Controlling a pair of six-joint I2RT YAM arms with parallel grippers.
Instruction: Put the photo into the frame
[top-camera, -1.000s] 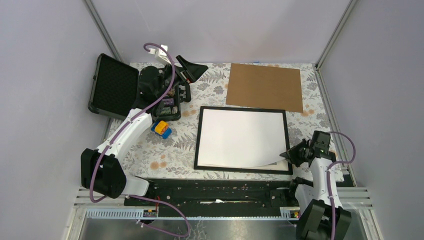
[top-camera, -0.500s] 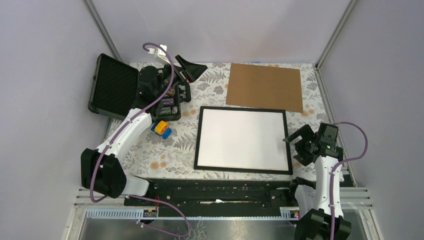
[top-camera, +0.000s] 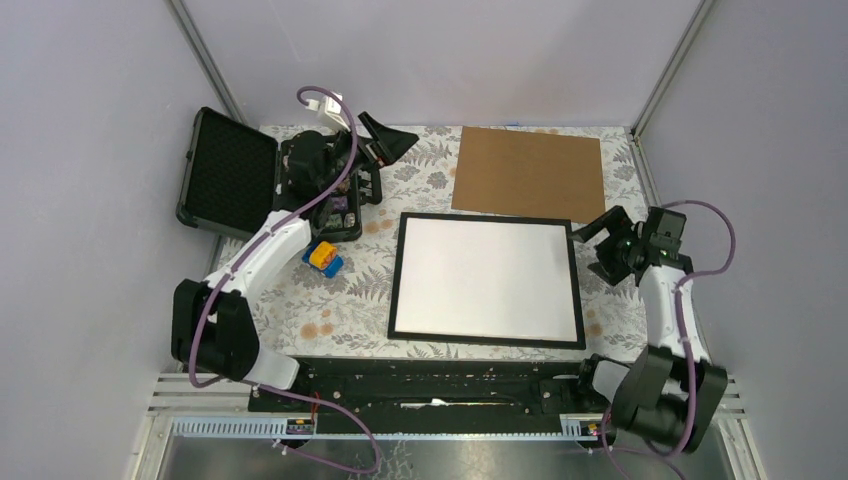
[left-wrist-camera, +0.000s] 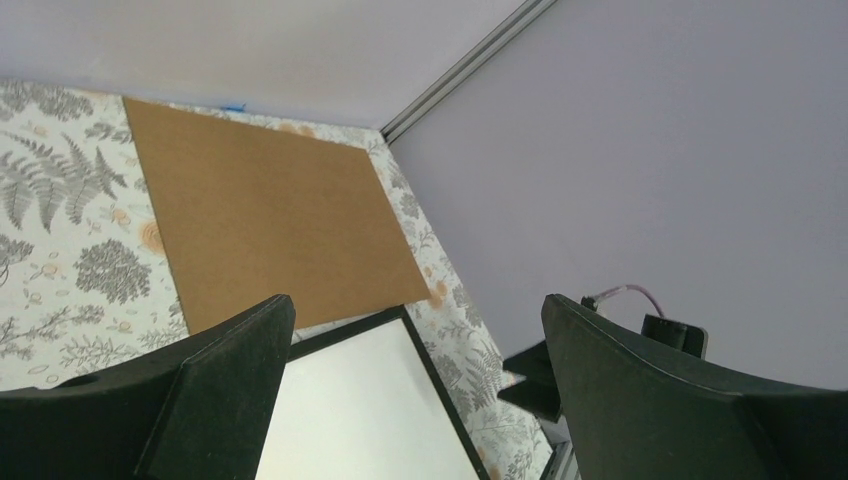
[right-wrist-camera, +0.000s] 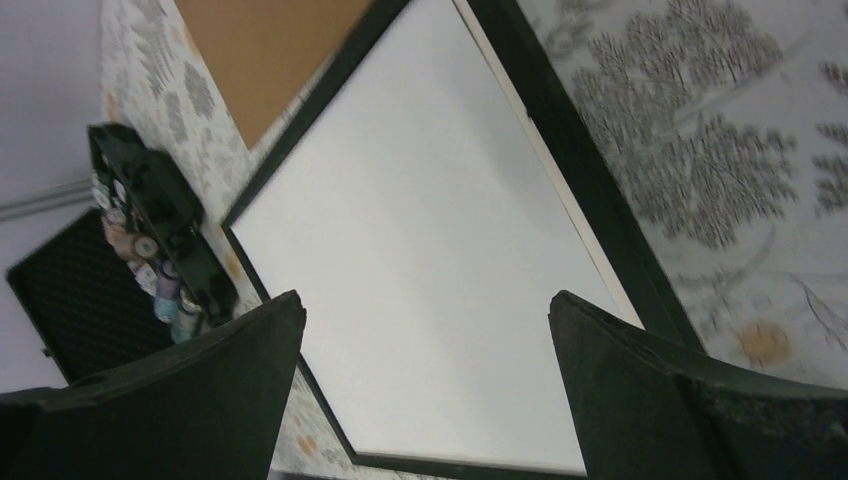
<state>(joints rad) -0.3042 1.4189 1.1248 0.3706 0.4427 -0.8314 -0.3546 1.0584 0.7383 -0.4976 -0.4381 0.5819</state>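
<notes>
The frame (top-camera: 394, 275), thin black moulding, lies flat mid-table. Inside it the photo (top-camera: 485, 280) rests flat with a plain white side up; its print is hidden. In the right wrist view the photo (right-wrist-camera: 420, 250) fills the frame (right-wrist-camera: 590, 190), with a thin cream strip showing along one edge. My right gripper (top-camera: 592, 252) hovers open beside the frame's far right corner, holding nothing. My left gripper (top-camera: 392, 145) is open and raised at the back left, looking across at the frame (left-wrist-camera: 430, 360) and photo (left-wrist-camera: 350, 410). Both wrist views show wide, empty jaws: the left gripper (left-wrist-camera: 416, 305) and the right gripper (right-wrist-camera: 427, 297).
A brown backing board (top-camera: 530, 172) lies behind the frame at the back right. An open black case with foam lining (top-camera: 228, 170) sits at the back left, a tray of small bottles (top-camera: 340, 205) beside it. A yellow and blue toy (top-camera: 322, 257) lies left of the frame.
My right gripper let go of the photo's lifted near right corner, opened, and moved back along the frame's right side. The photo dropped flat. The left arm shifted slightly.
</notes>
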